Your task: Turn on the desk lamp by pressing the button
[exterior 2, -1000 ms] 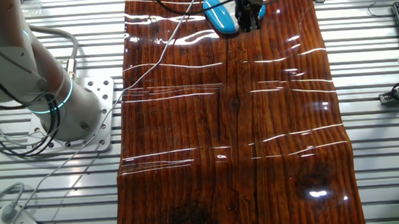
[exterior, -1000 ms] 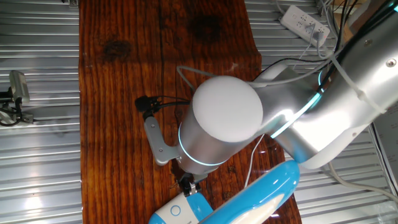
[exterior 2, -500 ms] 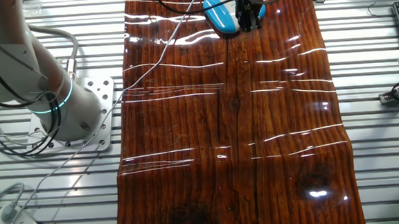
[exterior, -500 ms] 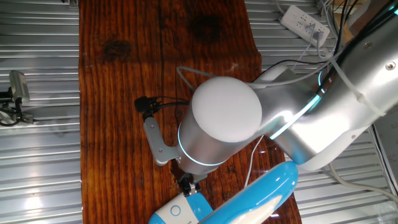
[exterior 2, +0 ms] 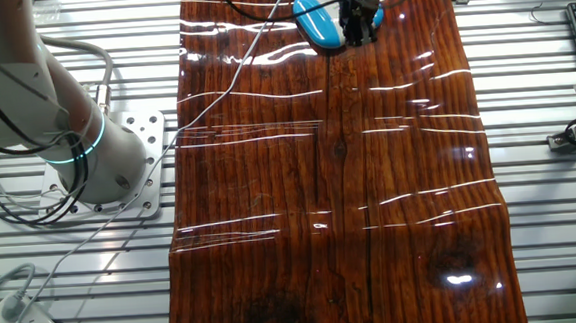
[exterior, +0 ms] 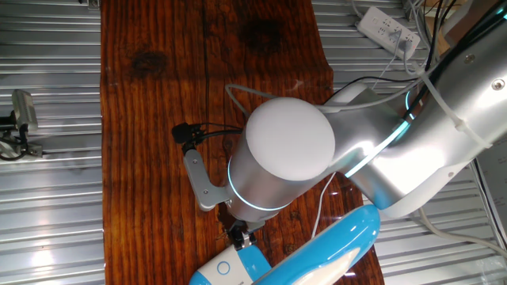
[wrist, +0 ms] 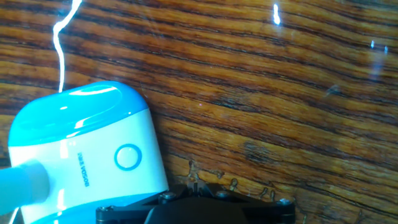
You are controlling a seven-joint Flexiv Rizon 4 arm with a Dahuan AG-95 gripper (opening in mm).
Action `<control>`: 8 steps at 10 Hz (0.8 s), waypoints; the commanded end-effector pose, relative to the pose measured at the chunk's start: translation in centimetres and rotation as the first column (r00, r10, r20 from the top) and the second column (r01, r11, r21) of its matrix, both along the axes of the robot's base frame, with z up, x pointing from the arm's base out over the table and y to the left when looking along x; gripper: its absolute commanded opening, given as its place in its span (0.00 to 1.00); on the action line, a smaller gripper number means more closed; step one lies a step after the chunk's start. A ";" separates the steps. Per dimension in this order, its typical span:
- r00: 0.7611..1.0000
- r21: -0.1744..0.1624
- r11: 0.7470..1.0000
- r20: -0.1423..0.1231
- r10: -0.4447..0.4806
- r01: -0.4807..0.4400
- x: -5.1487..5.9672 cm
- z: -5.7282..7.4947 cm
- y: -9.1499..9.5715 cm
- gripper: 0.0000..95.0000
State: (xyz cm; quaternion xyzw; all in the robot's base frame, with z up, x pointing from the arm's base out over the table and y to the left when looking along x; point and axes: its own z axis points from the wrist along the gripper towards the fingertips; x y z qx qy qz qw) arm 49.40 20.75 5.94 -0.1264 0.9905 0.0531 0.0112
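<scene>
The desk lamp's base [wrist: 87, 143] is sky-blue on top with a white face that bears a ring-shaped button [wrist: 127, 157]. In one fixed view the base [exterior: 226, 271] sits at the table's bottom edge, and its blue arm [exterior: 337, 241] runs off to the right. My gripper [exterior: 239, 235] stands at the base's edge, just beside the button [exterior: 223, 267]. In the hand view my gripper [wrist: 195, 186] is right of the button, and its dark fingers meet at a thin seam with no gap. The other fixed view shows the lamp [exterior 2: 318, 24] and my gripper [exterior 2: 360, 25] at the far end.
The lamp's thin white cord [wrist: 61, 37] runs across the glossy wooden tabletop [exterior: 158, 119]. A black cable and bracket [exterior: 190, 142] hang off my wrist. A power strip [exterior: 388, 32] lies off the table, and the arm's base [exterior 2: 98, 163] stands beside it.
</scene>
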 end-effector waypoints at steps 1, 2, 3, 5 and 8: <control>0.999 0.133 0.990 0.002 -0.050 0.049 -0.3 -0.1 0.1 0.00; 0.998 0.170 0.984 -0.003 -0.060 0.060 -0.3 0.0 0.1 0.00; 0.998 0.177 0.982 -0.005 -0.064 0.064 -0.3 0.0 0.1 0.00; 0.997 0.222 0.972 -0.011 -0.074 0.075 -0.3 0.0 0.1 0.00; 0.997 0.240 0.968 -0.007 -0.073 0.073 -0.1 -0.2 0.4 0.00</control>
